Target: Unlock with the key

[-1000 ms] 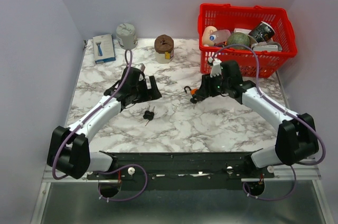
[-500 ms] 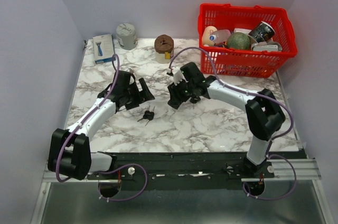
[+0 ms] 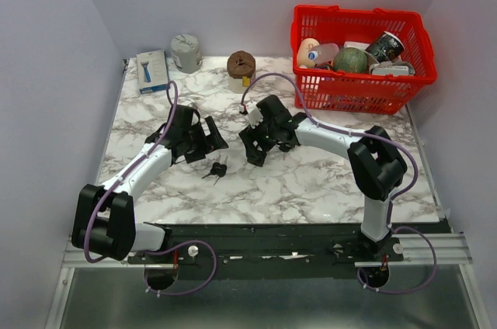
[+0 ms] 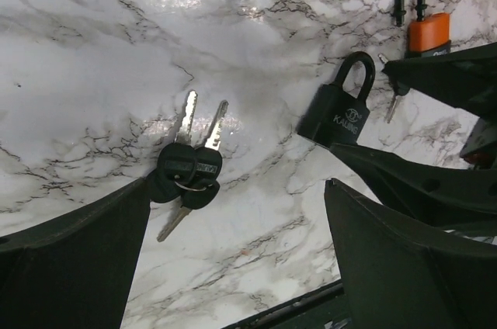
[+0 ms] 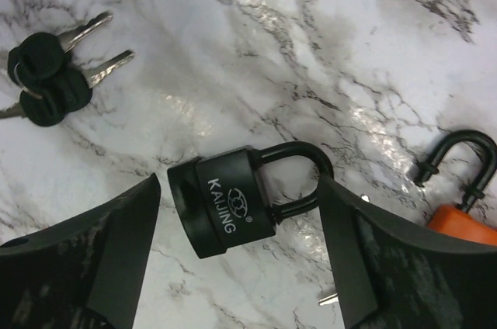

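A black padlock (image 5: 229,201) marked KAIJING lies on the marble table, its shackle closed. My right gripper (image 5: 237,189) is open, with one finger on each side of the padlock, not touching it. In the top view the right gripper (image 3: 255,150) covers the padlock. A bunch of black-headed keys (image 4: 186,174) lies to its left and also shows in the top view (image 3: 216,170). My left gripper (image 4: 237,189) is open and empty just above the keys, and it shows in the top view (image 3: 210,139) too. An orange padlock (image 4: 427,26) lies beyond.
A red basket (image 3: 361,88) full of items stands at the back right. A brown jar (image 3: 241,70), a grey tin (image 3: 186,52) and a blue-and-white box (image 3: 153,71) stand along the back. A small loose key (image 4: 392,104) lies beside the orange padlock.
My right gripper has swung left from beside the basket to over the black padlock. My left gripper has shifted slightly left, near the keys.
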Action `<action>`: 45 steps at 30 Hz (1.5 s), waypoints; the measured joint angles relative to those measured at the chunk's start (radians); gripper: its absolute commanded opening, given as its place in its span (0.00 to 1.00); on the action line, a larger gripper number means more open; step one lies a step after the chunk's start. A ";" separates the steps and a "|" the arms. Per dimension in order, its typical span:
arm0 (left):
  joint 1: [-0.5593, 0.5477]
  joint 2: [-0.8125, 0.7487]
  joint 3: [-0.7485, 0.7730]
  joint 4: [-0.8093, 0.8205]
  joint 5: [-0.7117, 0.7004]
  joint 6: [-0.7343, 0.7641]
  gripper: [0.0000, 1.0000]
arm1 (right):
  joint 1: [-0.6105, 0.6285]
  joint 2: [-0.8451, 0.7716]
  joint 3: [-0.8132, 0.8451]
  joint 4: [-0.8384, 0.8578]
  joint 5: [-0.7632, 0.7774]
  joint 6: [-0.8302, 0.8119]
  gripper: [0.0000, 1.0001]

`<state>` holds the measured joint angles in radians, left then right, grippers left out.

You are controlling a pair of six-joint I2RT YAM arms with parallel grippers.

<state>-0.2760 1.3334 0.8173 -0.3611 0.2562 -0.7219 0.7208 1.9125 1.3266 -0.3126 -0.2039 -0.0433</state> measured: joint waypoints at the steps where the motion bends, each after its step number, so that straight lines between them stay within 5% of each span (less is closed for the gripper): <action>1: 0.000 0.011 0.001 0.002 0.000 0.003 0.99 | 0.000 -0.002 0.000 0.001 0.018 0.006 0.96; 10: 0.000 0.099 -0.001 0.050 0.018 0.049 0.99 | -0.016 -0.144 -0.084 0.029 0.185 0.134 1.00; 21: -0.039 0.190 -0.028 0.113 0.035 0.094 0.97 | -0.157 -0.393 -0.257 0.068 0.200 0.311 0.95; 30: -0.100 0.167 -0.070 0.154 0.129 0.113 0.98 | -0.150 -0.404 -0.277 0.089 0.092 0.323 0.84; 38: -0.085 -0.027 -0.115 0.051 0.130 0.098 0.99 | -0.086 -0.394 -0.275 0.110 0.034 0.324 0.79; 41: -0.063 -0.109 -0.115 0.042 0.091 0.069 0.91 | -0.050 -0.370 -0.270 0.120 0.022 0.338 0.79; 45: -0.053 -0.087 -0.103 0.021 0.048 0.043 0.63 | -0.028 -0.357 -0.270 0.127 0.015 0.371 0.79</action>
<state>-0.3290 1.2461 0.7139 -0.3405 0.3046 -0.6785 0.6926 1.5558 1.0565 -0.1860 -0.1886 0.3279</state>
